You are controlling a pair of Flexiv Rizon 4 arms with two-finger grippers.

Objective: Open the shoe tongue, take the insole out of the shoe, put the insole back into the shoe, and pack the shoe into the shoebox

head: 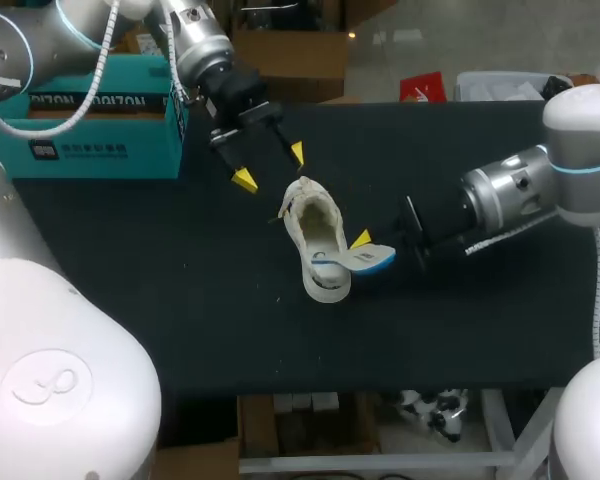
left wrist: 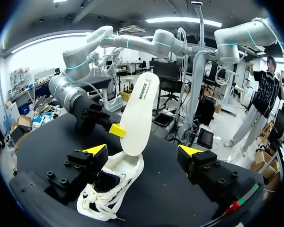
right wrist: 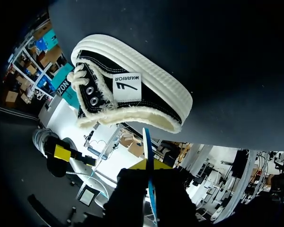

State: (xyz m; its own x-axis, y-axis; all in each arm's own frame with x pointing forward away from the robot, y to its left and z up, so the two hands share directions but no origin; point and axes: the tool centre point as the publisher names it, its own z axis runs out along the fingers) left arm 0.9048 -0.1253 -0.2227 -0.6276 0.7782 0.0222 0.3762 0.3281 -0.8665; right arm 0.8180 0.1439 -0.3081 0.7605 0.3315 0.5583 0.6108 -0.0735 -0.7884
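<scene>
Between the fingers of my right gripper (right wrist: 150,164) the insole (left wrist: 139,109) is pinched by its edge, beside the shoe (head: 318,240); thin, light, likely floppy. My left gripper (head: 270,166) stands spread near the toe.

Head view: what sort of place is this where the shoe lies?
Probably a robotics lab bench: a left arm and a right arm are over a black table with one shoe, its insole and a teal shoebox.

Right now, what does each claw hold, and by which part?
Right claw pinches the white, blue-backed insole near its lower end, across its flat faces; left claw holds nothing.
</scene>
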